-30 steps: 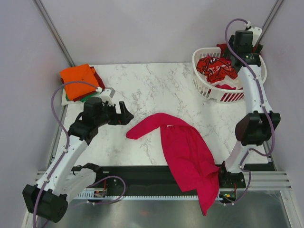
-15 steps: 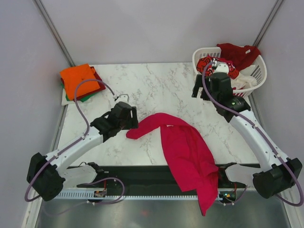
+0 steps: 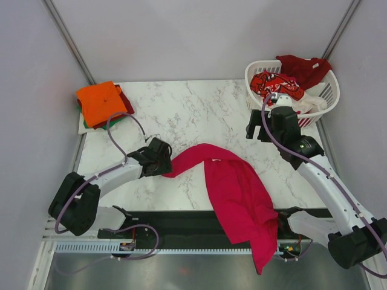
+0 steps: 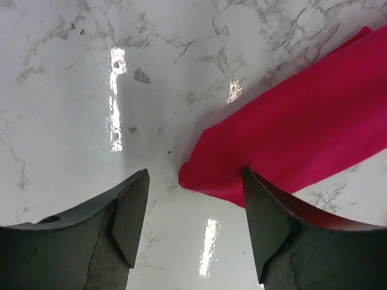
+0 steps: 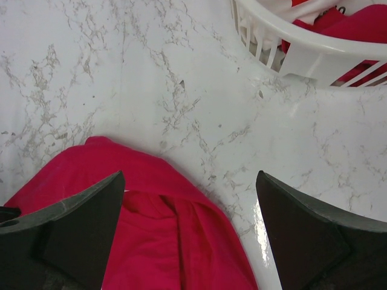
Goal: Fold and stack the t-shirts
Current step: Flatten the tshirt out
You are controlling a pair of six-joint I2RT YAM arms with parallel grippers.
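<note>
A plain magenta-red t-shirt (image 3: 233,187) lies crumpled across the middle of the table, and its lower part hangs over the near edge. My left gripper (image 3: 164,158) is open just above the table at the shirt's left tip. In the left wrist view the gripper (image 4: 196,170) has that rolled tip (image 4: 193,176) between its open fingers, untouched. My right gripper (image 3: 257,130) is open and empty above the table beyond the shirt's top fold. In the right wrist view the gripper (image 5: 190,175) hovers over that fold (image 5: 151,199).
A folded stack topped by an orange t-shirt (image 3: 100,103) sits at the back left. The white slatted basket (image 3: 260,112) at the back right holds red-patterned (image 3: 275,84), dark red (image 3: 305,65) and white (image 3: 311,101) shirts. It also shows in the right wrist view (image 5: 314,51).
My right arm swung from over the basket down towards the shirt's top fold. My left gripper moved down to the shirt's left tip. The shirt has not moved.
</note>
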